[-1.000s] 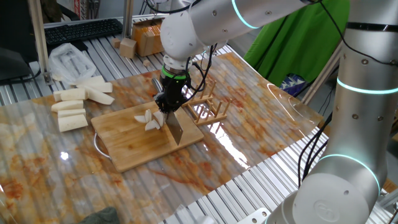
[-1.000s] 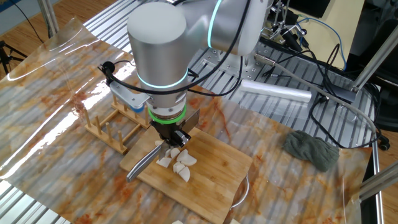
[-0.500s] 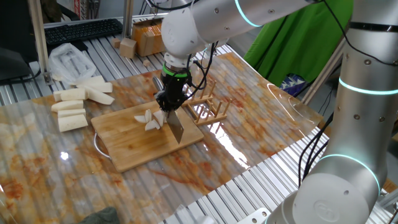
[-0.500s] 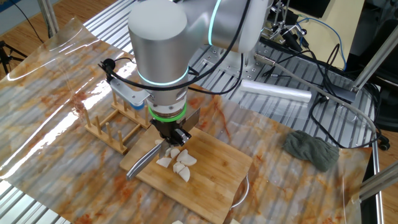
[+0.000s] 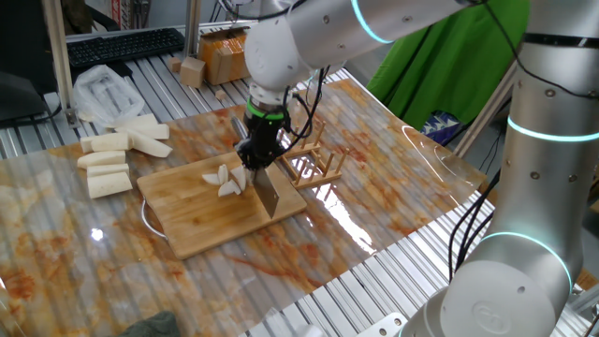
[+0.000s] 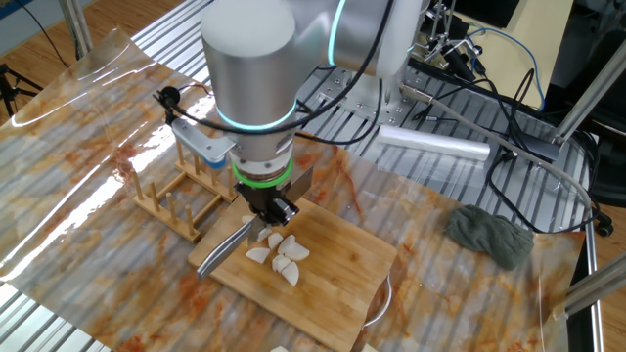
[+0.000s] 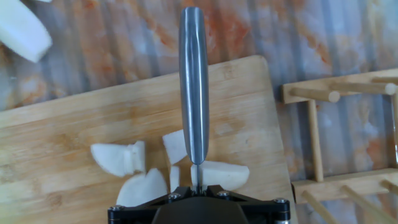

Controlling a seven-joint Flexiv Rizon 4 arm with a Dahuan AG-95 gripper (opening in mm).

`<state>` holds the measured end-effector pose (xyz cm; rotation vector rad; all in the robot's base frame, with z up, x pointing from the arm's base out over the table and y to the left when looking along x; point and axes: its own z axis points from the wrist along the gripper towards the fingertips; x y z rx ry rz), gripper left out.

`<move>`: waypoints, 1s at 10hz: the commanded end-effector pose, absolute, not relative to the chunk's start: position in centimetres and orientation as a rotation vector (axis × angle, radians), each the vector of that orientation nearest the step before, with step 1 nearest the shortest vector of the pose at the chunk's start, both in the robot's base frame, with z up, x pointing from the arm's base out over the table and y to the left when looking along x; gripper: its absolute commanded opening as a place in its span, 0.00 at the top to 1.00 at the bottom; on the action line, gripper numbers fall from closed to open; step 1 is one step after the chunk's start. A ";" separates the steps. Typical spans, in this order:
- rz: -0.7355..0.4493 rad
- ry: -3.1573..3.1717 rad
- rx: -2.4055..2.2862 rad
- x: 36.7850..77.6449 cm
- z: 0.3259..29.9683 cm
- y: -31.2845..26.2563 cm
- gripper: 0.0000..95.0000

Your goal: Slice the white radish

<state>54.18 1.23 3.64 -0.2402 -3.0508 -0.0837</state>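
On the wooden cutting board (image 5: 211, 211) in the middle of the table, you've got the white radish (image 7: 165, 168) already down to a little cluster of pale pieces, sitting right under the gripper (image 5: 255, 161). The fingers are clamped tight on the top of the knife's blade, with the blade pointing down at the board and its spine running straight up and down the hand view.

For the cut itself, I'd say keep the blade vertical like it is and come down square on the piece lying just beside the spine. The chunks are small and loose, so any sideways drag will probably shove them around instead of cutting them. Press straight through to the wood, then lift clear before shifting over.

Watch the wooden rack (image 6: 181, 200) too. It's just beside the board edge on the knife's side, so don't swing that way.

As for brands or labels, nothing readable anywhere I can make out, not on the knife, board or rack.
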 end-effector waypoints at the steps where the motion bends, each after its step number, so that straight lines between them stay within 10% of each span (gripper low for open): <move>1: -0.088 -3.060 -0.244 54.6 2.5 1.2 1.00; 10: -0.157 -3.048 -0.296 54.4 3.7 1.7 1.00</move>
